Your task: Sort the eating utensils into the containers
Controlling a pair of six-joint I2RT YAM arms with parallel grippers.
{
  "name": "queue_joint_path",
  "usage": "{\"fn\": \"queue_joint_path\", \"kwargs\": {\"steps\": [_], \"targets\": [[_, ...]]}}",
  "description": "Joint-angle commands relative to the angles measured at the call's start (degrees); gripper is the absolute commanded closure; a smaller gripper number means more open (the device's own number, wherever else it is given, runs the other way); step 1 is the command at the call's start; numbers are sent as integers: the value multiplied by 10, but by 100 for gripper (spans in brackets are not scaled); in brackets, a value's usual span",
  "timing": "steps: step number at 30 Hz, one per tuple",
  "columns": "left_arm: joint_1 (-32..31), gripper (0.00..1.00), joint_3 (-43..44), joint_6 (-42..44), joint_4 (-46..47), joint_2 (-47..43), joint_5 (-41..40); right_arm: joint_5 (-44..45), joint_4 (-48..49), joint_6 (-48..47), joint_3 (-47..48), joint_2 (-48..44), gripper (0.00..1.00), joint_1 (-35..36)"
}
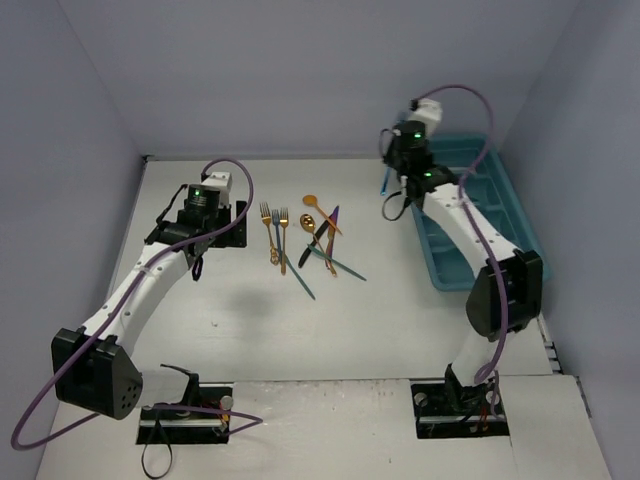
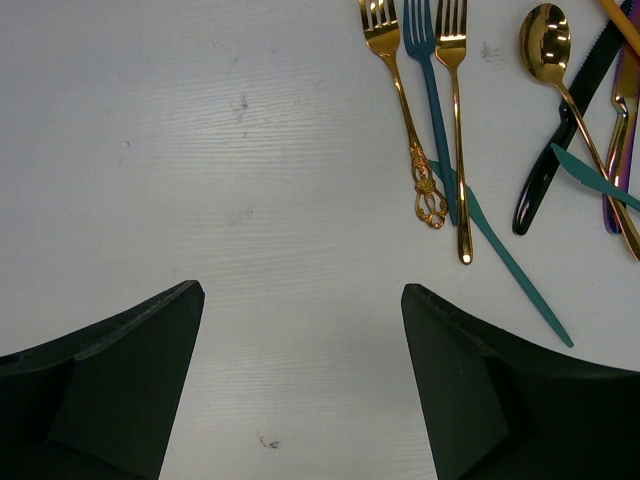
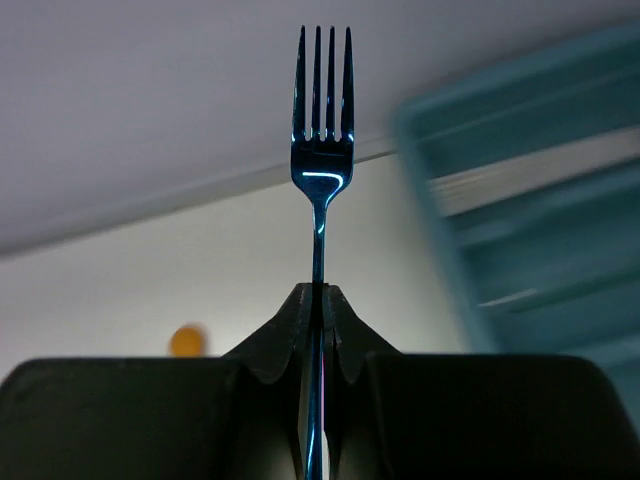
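My right gripper (image 3: 320, 292) is shut on the handle of a blue fork (image 3: 321, 150), tines up, held in the air just left of the teal tray (image 3: 530, 200). From above, the fork (image 1: 386, 180) hangs by the tray's (image 1: 437, 272) far left corner. My left gripper (image 2: 300, 330) is open and empty over bare table, left of and about level with the utensil pile. The pile holds two gold forks (image 2: 400, 100) (image 2: 457, 120), a teal fork (image 2: 432, 100), a gold spoon (image 2: 548, 45), a black knife (image 2: 560, 150), a teal knife (image 2: 510, 260) and a purple piece (image 2: 622, 130).
The pile (image 1: 310, 240) lies mid-table between the arms. The tray runs along the right side, near the right wall. Blue-grey walls close in the table at the back and on both sides.
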Motion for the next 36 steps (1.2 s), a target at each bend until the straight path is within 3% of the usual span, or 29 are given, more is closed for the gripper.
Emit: {"fn": "queue_joint_path", "kwargs": {"steps": [1, 10, 22, 27, 32, 36], "targets": [[4, 22, 32, 0, 9, -25, -17, 85, 16, 149, -54, -48, 100, -122], [4, 22, 32, 0, 8, -19, -18, 61, 18, 317, -58, 33, 100, -211], [3, 22, 33, 0, 6, -12, -18, 118, 18, 399, 3, 143, 100, -236], [3, 22, 32, 0, 6, -10, -19, 97, 19, 399, 13, 169, 90, -239], [2, 22, 33, -6, 7, 2, -6, 80, 19, 390, 9, 168, 67, -241], [-3, 22, 33, -8, 7, 3, -14, 70, 20, 369, 3, 139, 60, -241]]}}
